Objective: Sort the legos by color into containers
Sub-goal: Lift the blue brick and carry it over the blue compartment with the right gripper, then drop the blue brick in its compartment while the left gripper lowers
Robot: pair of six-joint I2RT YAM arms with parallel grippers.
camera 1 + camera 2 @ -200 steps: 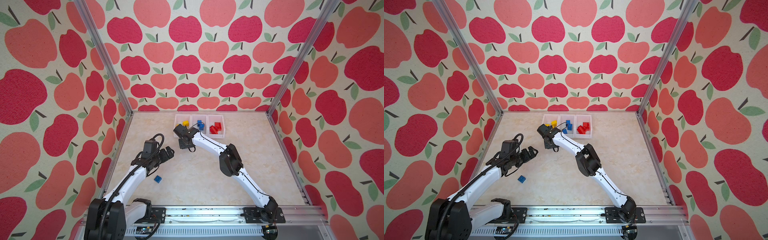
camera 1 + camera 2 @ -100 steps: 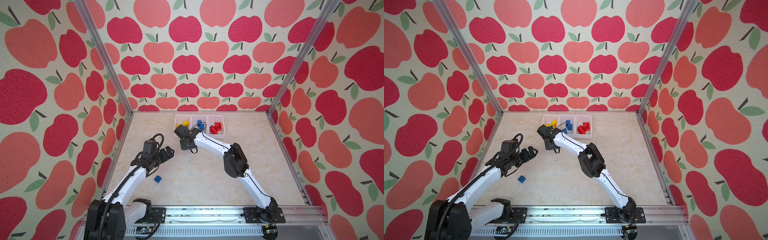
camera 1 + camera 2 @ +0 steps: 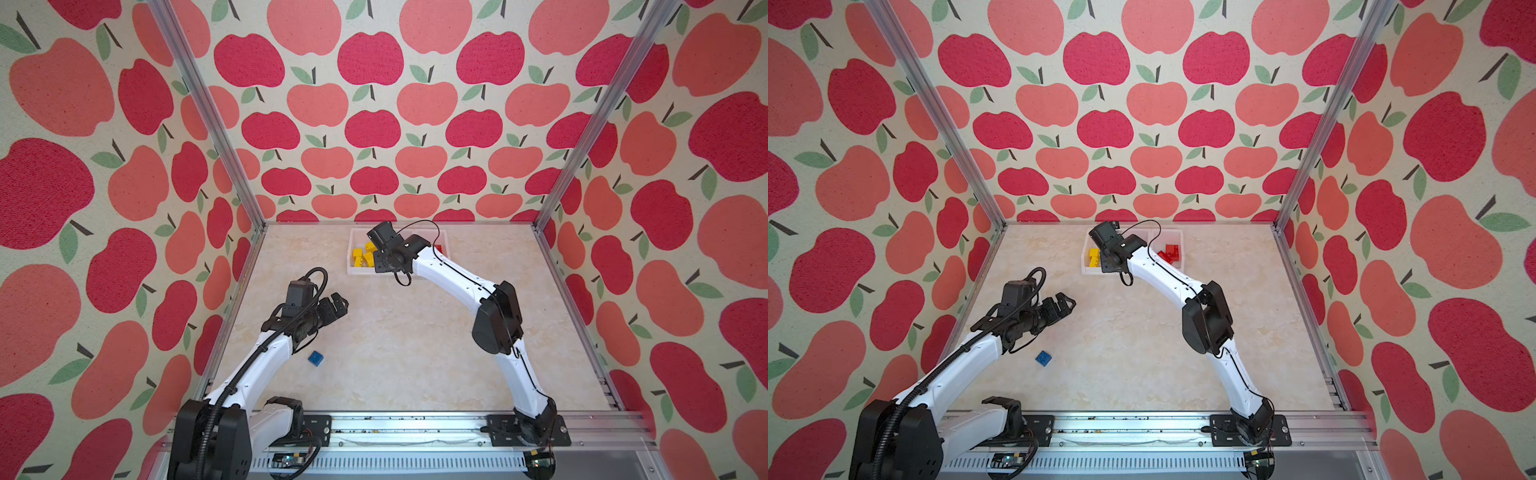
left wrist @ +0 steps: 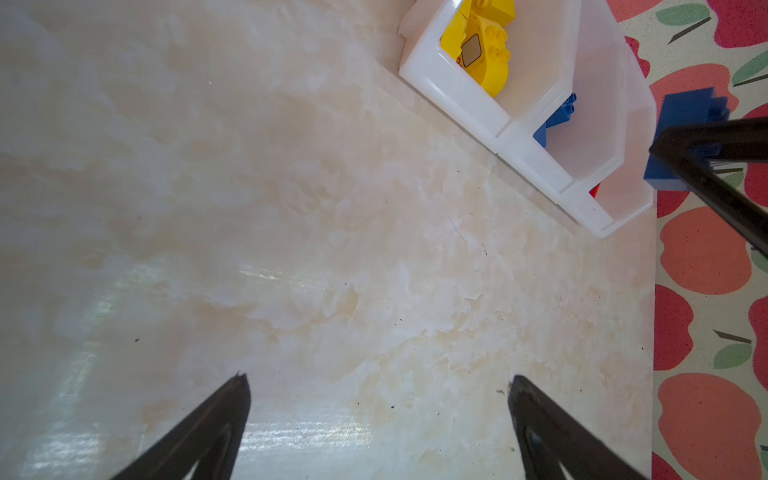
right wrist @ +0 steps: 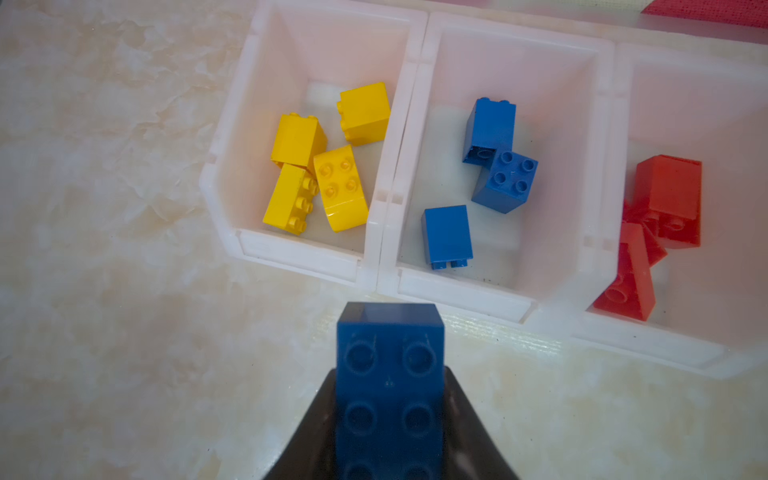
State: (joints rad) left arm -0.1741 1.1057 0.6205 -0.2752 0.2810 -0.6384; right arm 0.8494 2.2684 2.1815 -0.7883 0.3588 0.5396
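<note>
Legos (image 5: 340,183) in three containers (image 5: 301,253): four yellow, three blue

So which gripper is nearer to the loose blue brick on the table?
Left. The left gripper hangs open just past the loose brick; the right gripper is far off at the bins, holding a second blue brick.

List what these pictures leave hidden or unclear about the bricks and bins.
- Both top views: the right arm covers the middle of the containers.
- Right wrist view: held blue brick cut off by the bottom edge; red bricks overlap, count unclear.
- Top views: loose blue brick too small for detail.
</note>
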